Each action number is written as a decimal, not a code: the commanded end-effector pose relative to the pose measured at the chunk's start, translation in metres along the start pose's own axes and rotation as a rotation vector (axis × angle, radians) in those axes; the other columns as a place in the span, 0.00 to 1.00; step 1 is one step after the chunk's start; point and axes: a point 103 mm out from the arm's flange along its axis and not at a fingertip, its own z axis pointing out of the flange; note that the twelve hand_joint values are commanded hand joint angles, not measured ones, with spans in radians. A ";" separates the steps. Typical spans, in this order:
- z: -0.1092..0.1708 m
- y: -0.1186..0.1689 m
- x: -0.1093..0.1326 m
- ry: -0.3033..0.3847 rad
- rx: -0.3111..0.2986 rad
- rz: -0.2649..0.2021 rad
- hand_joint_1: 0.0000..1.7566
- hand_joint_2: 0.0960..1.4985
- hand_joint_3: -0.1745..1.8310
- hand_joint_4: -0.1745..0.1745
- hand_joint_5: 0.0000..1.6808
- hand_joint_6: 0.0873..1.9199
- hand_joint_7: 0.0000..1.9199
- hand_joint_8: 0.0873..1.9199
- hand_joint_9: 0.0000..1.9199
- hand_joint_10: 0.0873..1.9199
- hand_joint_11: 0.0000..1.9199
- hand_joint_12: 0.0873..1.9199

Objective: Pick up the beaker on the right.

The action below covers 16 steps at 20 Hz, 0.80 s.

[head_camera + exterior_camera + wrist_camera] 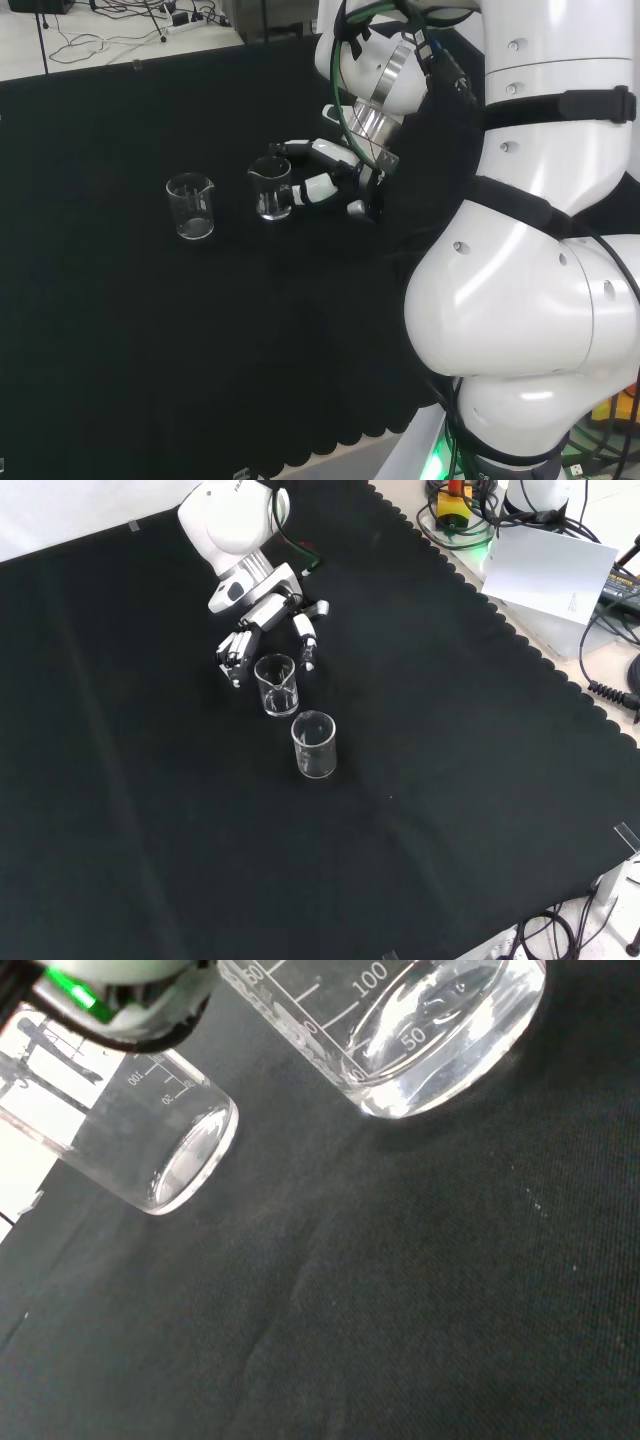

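Clear glass, upright on the black cloth: the right-hand beaker of the head view, spout rim up, a little clear liquid visible in the bottom. Stands just left of the hand in that view, with a finger reaching past its far side and the thumb reaching toward its near side. Fingers bracketing the beaker, spread and only partly curled; cannot tell from the head view whether they touch the glass. Not lifted, base still on the cloth.

In the front view, the same beaker just below the hand, fingers at its upper left, thumb at its upper right, the glass sitting in the gap between them. A narrow dark gap seems to show between fingertips and rim, so not clearly clasped.

In the wrist view, near beaker close and large, printed scale marks on its wall, thick base resting on the cloth.

Second clear beaker well to the left of the first in the head view, also upright, apparently empty. In the front view, this other beaker just below and slightly right of the first, near it but apart. In the wrist view, farther beaker beside the near one, apart from it.

Beyond the beakers, white arm rising at the head view's right, wrist link above the hand in the front view.
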 end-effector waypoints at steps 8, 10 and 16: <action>0.010 0.013 0.005 0.031 -0.076 -0.013 0.44 0.31 0.34 0.42 0.29 0.00 0.16 0.31 0.21 0.29 0.00 0.69; 0.012 0.014 0.005 0.031 -0.069 -0.013 0.44 0.31 0.34 0.41 0.29 0.00 0.16 0.31 0.21 0.29 0.00 0.69; 0.016 0.017 0.005 0.035 -0.064 -0.008 0.44 0.31 0.34 0.41 0.30 0.00 0.16 0.31 0.21 0.29 0.00 0.69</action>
